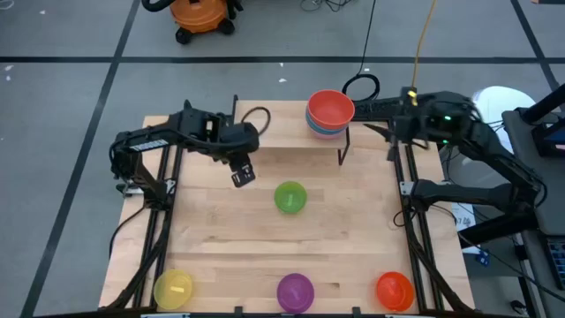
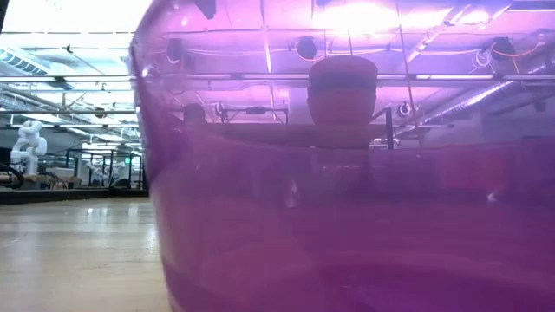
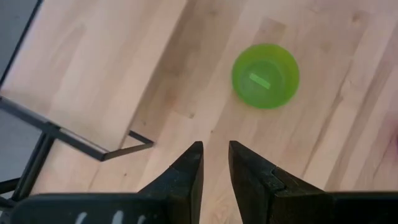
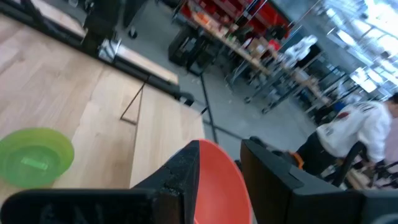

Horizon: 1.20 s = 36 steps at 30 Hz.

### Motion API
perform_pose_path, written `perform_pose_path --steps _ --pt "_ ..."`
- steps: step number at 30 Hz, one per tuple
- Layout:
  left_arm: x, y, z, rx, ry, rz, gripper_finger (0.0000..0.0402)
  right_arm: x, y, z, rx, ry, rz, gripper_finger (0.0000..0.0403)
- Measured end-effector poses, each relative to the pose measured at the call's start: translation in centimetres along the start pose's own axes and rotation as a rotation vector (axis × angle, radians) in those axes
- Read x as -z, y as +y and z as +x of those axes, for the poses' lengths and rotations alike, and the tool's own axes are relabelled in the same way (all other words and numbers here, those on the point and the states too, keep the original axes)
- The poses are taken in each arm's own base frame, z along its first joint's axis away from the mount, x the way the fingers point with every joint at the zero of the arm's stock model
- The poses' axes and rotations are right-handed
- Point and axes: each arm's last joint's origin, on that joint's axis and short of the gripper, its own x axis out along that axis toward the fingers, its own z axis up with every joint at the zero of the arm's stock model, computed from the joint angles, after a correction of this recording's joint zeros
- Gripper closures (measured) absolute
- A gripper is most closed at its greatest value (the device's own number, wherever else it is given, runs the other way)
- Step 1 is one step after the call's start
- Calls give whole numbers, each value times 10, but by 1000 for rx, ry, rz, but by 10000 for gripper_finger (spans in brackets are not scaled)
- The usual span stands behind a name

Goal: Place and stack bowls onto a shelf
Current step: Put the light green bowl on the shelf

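Observation:
On the shelf [image 1: 282, 128], at its right end, stands a stack of bowls [image 1: 329, 115] with the red bowl [image 1: 330, 107] on top and blue and pink rims below it. My right gripper [image 1: 360, 108] is part open to the right of the red bowl's rim, and the red bowl [image 4: 219, 182] shows between its fingers. My left gripper [image 1: 243, 173] hovers narrowly open in front of the shelf's left part, with the green bowl [image 3: 265, 74] lying on the table beyond its fingertips [image 3: 215, 149]. The green bowl [image 1: 290, 196] sits mid-table. My right gripper moves with its fingers [image 4: 186, 168] apart, clear of the red bowl's rim [image 4: 211, 155], coming level from the table's right side. Neither finger touches the rim. The bowl rests on the stack.
Yellow [image 1: 173, 288], purple [image 1: 295, 291] and orange [image 1: 394, 290] bowls stand along the near edge. The purple bowl [image 2: 347, 217] fills the low view. The shelf's left and middle parts [image 3: 93, 68] are bare, and its black leg [image 1: 342, 150] stands near the green bowl.

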Motion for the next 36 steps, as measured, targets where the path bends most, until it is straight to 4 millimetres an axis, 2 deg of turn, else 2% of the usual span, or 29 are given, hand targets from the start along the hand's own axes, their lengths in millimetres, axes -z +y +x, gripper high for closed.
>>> perform_pose_path --steps 5,9,15,20,26,32,36 --pt "-6 -24 25 -3 60 70 321 -4 2 -26 47 -65 -7 291" --pt "-11 -49 55 -13 135 203 321 -5 3 -41 73 -103 32 291" --pt "-21 -91 114 -5 186 375 321 -5 5 -49 82 -118 33 291" --pt "-24 -117 158 68 221 434 321 -5 5 -52 85 -119 28 291" --pt "-27 -133 192 183 232 454 321 -3 7 -51 66 -96 30 291" --pt "-28 -137 212 184 242 482 321 0 9 -51 40 -63 35 291" --pt "-32 -133 220 182 235 467 321 0 9 -51 39 -63 35 291"
